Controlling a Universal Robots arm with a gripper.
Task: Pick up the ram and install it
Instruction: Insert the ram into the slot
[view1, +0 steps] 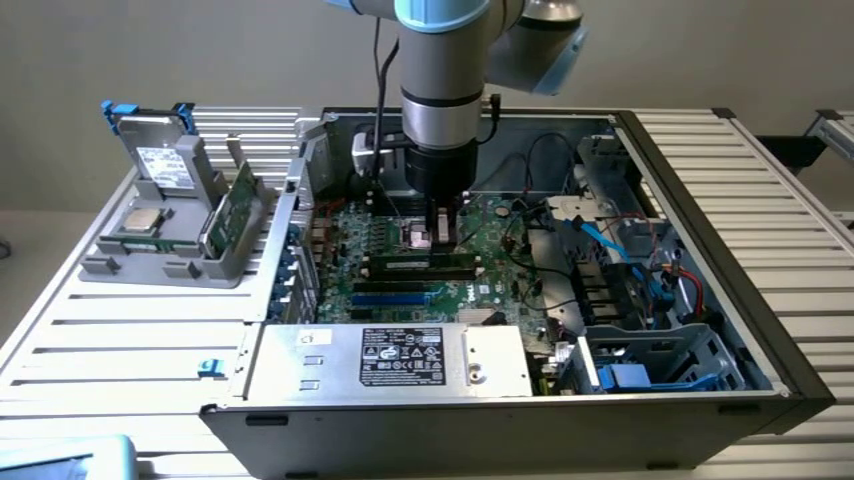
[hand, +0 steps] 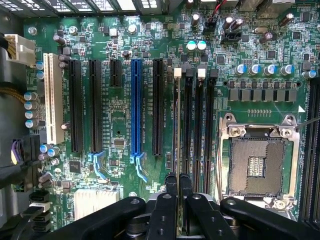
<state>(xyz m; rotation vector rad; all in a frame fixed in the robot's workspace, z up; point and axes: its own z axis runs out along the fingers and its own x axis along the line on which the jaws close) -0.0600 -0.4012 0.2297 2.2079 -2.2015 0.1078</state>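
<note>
My gripper (view1: 438, 238) is down inside the open computer case, over the memory slots of the green motherboard (view1: 400, 225). In the wrist view its two black fingers (hand: 171, 184) stand close together, shut on the ram (hand: 178, 125). The ram shows edge-on as a thin line running away from the fingertips. It lies along the outermost memory slot, the one with a white clip (hand: 177, 72) at its far end. I cannot tell whether it is seated or just above the slot. The three neighbouring memory slots (hand: 200, 125) are bare.
Beside the memory slots is the open CPU socket (hand: 257, 160). A grey holder (view1: 167, 225) on the exterior view's left carries a boxy drive (view1: 167, 165) and another green board (view1: 231, 212). The power supply (view1: 400, 360) and cables (view1: 627, 250) crowd the case.
</note>
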